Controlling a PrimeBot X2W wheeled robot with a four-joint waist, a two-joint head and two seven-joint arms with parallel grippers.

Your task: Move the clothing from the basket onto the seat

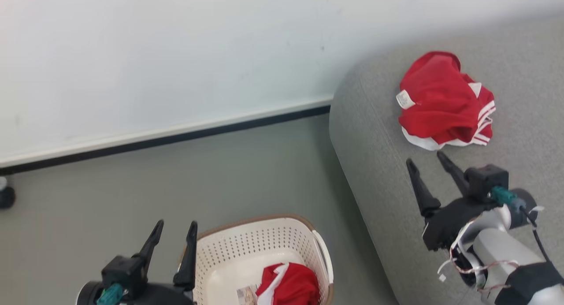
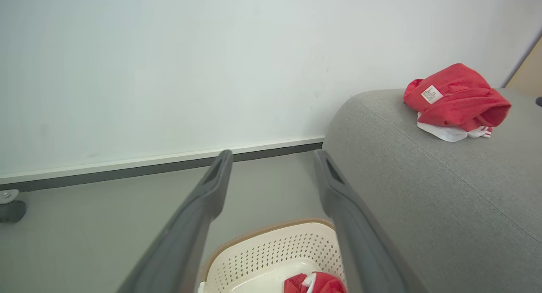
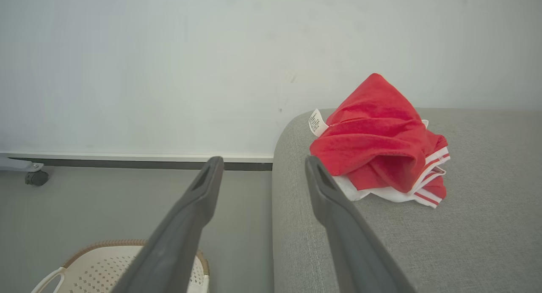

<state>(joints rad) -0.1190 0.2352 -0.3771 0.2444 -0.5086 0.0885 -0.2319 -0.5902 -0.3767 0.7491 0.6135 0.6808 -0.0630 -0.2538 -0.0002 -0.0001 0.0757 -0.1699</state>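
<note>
While one red garment [image 1: 443, 100] lies crumpled on the grey seat [image 1: 379, 172] just beyond the wide-open, empty right pincer [image 1: 425, 159], a second garment [image 1: 293, 285] waits in the basket [image 1: 246, 243] beside the left pincer [image 1: 176, 223], equally spread and empty, with the one on the seat likely the next to be fetched.

The clothes [image 1: 443, 100] at the upper right of the head view are bright red, with white bands, thin red and white stripes and a small white label [image 1: 405, 99]. More clothes [image 1: 291, 285] at the bottom are red with a white band. The basket [image 1: 246, 247] is cream-white, dotted all over with little holes, and its rim is brown. The sofa [image 1: 379, 172] is plain grey. The wall [image 1: 176, 53] is white, the floor [image 1: 220, 172] is grey-green, and the strip [image 1: 176, 137] is white and black. The left gripper [image 1: 176, 224] and right gripper [image 1: 425, 158] are black, each with a teal plug [image 1: 500, 193].
</note>
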